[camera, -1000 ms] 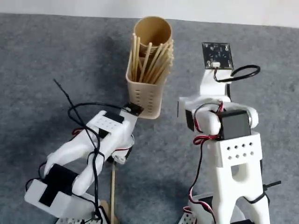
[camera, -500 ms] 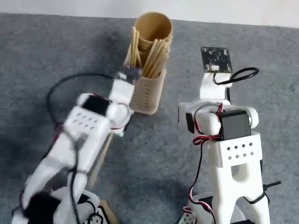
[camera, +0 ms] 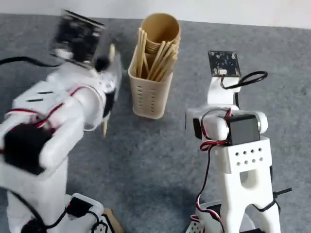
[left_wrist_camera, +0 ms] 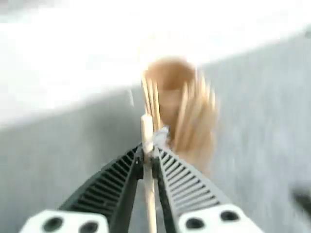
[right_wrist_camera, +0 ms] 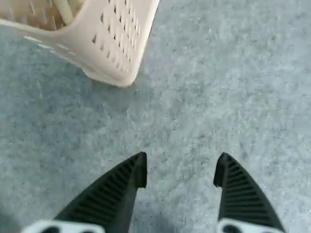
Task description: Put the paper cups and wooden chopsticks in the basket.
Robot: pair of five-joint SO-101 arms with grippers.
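Since a second ago the left arm (camera: pixel 63 111) has swung up off the table (camera: pixel 146 165) to the basket's (camera: pixel 150 99) 9 o'clock, carrying one chopstick (camera: pixel 112 51).

The left gripper (left_wrist_camera: pixel 148 148) is pinching that chopstick near-upright, its jaws pressed against the stick, with its top end well above the basket rim. The basket stands at the table's 12 o'clock. It holds a stack of paper cups (camera: pixel 159 29) and a bundle of chopsticks (camera: pixel 155 60) leaning inside. The right gripper (right_wrist_camera: pixel 180 170) hangs spread over bare table at the basket's 4 o'clock, clear of it.
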